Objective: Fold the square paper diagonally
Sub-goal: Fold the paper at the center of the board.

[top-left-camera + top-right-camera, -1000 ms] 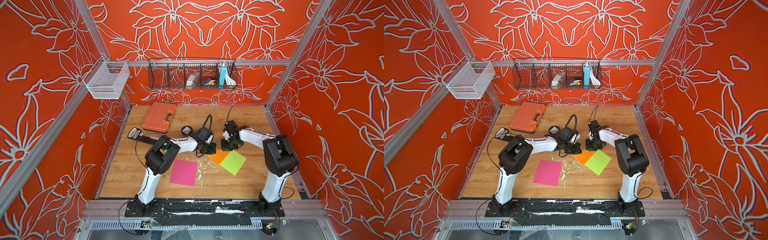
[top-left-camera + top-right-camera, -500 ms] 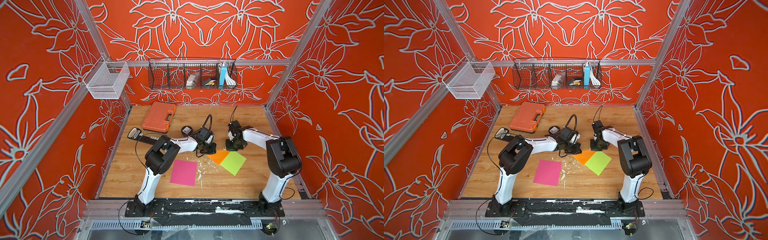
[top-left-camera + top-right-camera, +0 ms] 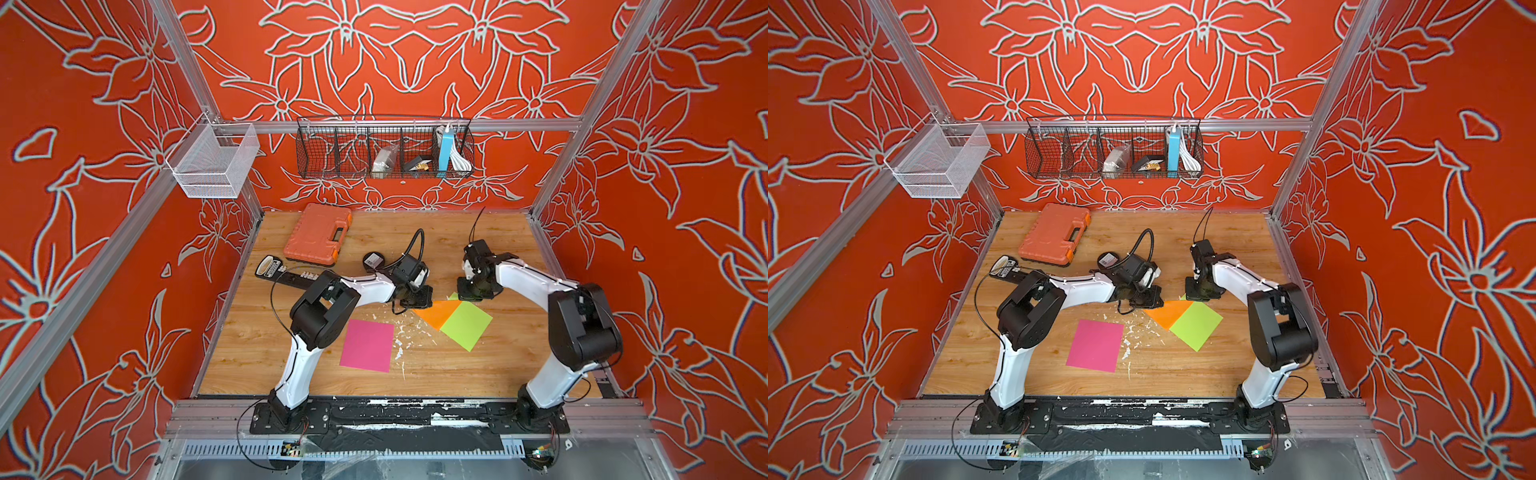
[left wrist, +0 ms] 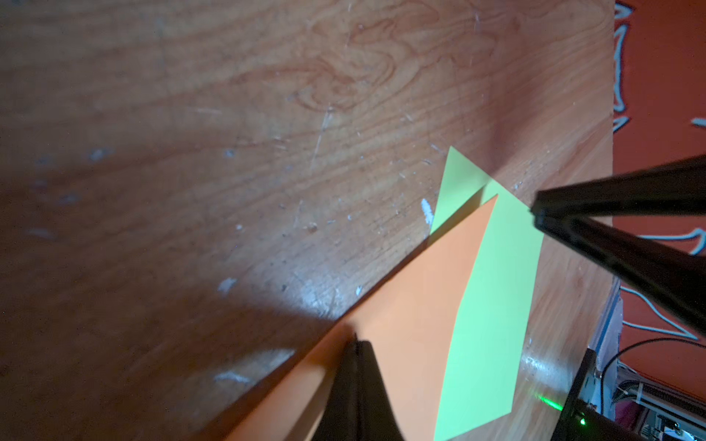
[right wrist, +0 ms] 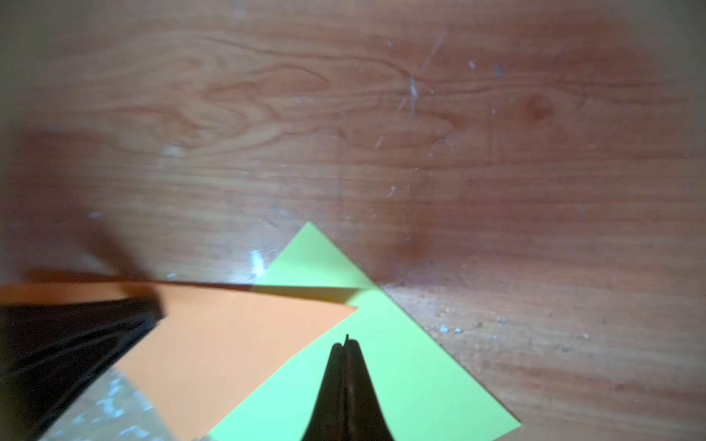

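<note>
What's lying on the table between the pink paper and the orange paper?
Only small white scraps lie between the pink paper and the orange paper, seen in both top views.

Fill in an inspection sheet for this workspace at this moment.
Surface: wooden table, white scraps scattered mid-table.
Job's things: orange paper overlapping green paper; pink paper flat, apart.
Clutter: orange case, black strip and round black item near the left arm.
Grippers: left gripper shut at the orange paper's edge; right gripper shut, over the green paper.
Cables: black cables rising from both wrists.
Surroundings: red flowered walls; wire basket holding oddments; mesh basket.
</note>
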Robot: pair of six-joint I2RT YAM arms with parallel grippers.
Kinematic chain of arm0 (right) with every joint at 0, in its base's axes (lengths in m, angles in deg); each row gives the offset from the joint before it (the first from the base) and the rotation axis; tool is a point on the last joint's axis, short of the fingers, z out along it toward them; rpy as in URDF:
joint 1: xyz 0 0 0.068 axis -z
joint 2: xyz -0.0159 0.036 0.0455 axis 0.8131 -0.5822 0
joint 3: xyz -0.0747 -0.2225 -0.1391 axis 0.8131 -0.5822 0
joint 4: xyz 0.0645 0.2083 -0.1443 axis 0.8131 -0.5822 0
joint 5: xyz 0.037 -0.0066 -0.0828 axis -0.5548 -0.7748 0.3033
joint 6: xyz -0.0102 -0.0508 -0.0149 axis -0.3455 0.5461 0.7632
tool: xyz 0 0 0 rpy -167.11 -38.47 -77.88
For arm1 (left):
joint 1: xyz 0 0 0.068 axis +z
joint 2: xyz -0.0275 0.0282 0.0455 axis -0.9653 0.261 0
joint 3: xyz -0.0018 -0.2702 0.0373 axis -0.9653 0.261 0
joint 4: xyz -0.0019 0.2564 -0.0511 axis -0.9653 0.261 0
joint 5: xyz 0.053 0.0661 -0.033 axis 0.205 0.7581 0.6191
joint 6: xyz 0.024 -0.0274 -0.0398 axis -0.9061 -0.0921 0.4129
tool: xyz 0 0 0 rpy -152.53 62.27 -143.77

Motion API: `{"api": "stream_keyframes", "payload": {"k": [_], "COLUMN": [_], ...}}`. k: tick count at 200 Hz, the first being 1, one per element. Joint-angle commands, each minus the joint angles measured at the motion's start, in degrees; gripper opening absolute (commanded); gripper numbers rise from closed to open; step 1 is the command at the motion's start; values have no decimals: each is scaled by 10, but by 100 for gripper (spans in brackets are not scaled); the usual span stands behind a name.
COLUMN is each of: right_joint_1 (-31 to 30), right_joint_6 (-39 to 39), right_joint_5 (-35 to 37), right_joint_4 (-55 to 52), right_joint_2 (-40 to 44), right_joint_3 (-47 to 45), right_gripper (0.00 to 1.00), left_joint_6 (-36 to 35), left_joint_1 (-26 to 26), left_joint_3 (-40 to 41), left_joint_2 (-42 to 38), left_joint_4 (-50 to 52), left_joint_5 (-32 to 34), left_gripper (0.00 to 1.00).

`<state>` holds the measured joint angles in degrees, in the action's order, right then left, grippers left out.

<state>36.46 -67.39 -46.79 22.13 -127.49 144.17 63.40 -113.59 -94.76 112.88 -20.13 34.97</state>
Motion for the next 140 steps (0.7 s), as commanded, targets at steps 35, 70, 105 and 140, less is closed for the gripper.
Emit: {"api": "stream_keyframes", "payload": {"k": [35,70,105,140], "right_joint_1": [-37,-41,-41,-41], "right_joint_6": [-23,-36,-32,-25], "right_joint_5": [-149,-161,-149,-132], "right_joint_4": [38,75,83,85], "right_joint_2": [-56,-93,-104,-110], "right_joint_3": [23,18,12,5], "right_gripper": [0,0,0,0], "left_joint_6": [-15,-15,-13,-5], "left_joint_1": [6,1,0,-1], "left_joint_3": [27,22,17,11], "left_joint_2": [5,8,-1,-18], "left_joint_4": [34,33,36,41], "left_joint_5": [18,13,14,23], "left_gripper": [0,0,0,0]}}
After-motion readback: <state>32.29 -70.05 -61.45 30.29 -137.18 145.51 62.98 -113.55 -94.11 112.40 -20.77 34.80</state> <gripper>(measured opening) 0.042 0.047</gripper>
